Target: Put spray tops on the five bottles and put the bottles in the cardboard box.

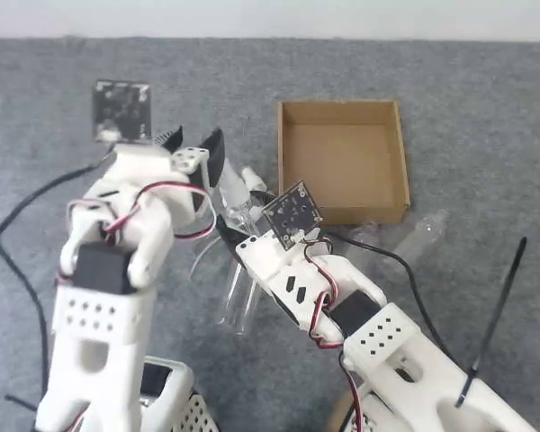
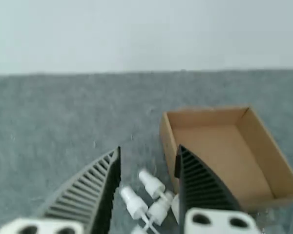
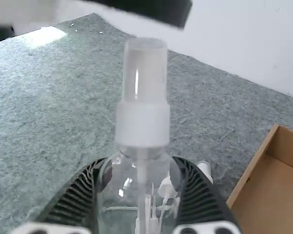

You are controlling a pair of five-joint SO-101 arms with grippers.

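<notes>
My right gripper is shut on a clear bottle that stands upright with a white spray top on its neck. In the high view this right gripper sits left of the cardboard box, partly hidden under its camera board. My left gripper is open and holds nothing, hanging above loose spray tops on the carpet left of the cardboard box. From above the left gripper is just beyond the right one. Clear bottles lie under the right arm.
Another clear bottle lies on the grey carpet in front of the box's near right corner. A black cable loops left of the left arm. A black strap sticks up at the right.
</notes>
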